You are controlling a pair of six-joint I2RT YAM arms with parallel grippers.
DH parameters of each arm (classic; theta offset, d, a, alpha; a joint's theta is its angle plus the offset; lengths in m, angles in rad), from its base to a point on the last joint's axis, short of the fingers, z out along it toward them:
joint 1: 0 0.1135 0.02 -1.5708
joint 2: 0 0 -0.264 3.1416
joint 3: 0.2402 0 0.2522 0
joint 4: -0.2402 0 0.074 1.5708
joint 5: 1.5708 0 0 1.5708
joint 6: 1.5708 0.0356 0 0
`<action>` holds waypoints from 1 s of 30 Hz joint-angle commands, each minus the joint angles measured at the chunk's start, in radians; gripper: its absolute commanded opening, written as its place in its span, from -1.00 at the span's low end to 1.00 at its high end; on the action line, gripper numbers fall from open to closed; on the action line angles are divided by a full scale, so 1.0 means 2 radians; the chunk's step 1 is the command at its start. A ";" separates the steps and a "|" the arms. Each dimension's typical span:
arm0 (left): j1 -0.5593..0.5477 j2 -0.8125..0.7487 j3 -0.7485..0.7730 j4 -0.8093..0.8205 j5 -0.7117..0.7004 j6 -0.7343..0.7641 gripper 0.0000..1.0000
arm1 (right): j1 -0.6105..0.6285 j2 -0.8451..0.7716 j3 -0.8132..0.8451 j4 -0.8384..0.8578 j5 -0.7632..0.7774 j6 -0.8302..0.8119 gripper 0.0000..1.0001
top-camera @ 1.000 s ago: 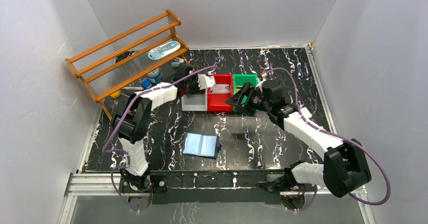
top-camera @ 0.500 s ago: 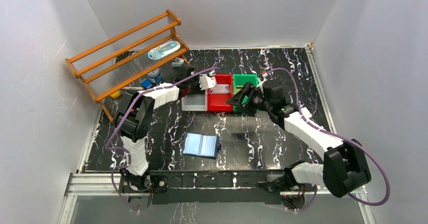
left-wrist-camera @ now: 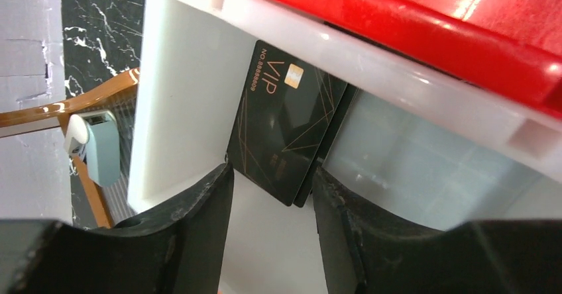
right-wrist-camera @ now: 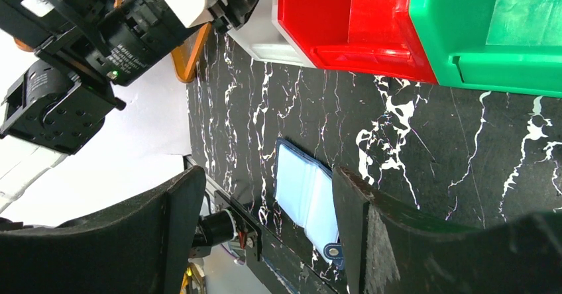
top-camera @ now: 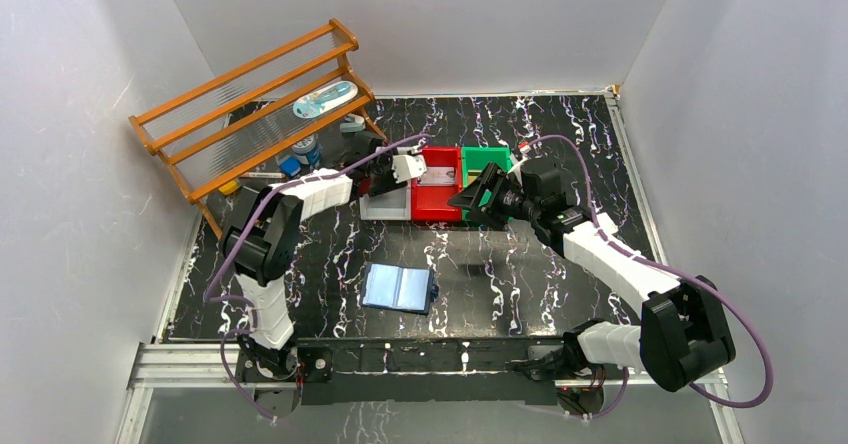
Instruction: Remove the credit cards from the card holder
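You've got bright, even overhead light and soft shadows; glare on the red bin, wrist-view foregrounds slightly blurred.

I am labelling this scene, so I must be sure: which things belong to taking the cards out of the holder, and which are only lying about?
Job: open card holder; black card in the white bin; grey card in the red bin.
Lying about: wooden rack; packet on its shelf; green bin.
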 commanded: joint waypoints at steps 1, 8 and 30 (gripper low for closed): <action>-0.002 -0.064 -0.005 0.009 0.021 -0.028 -0.04 | -0.003 -0.013 0.000 0.006 -0.015 0.005 0.58; -0.002 -0.163 -0.025 0.019 0.032 -0.153 0.20 | -0.003 -0.007 0.001 0.009 -0.025 0.015 0.58; 0.004 -0.505 -0.249 -0.177 0.005 -0.713 0.69 | 0.234 0.063 0.049 -0.102 0.177 0.045 0.30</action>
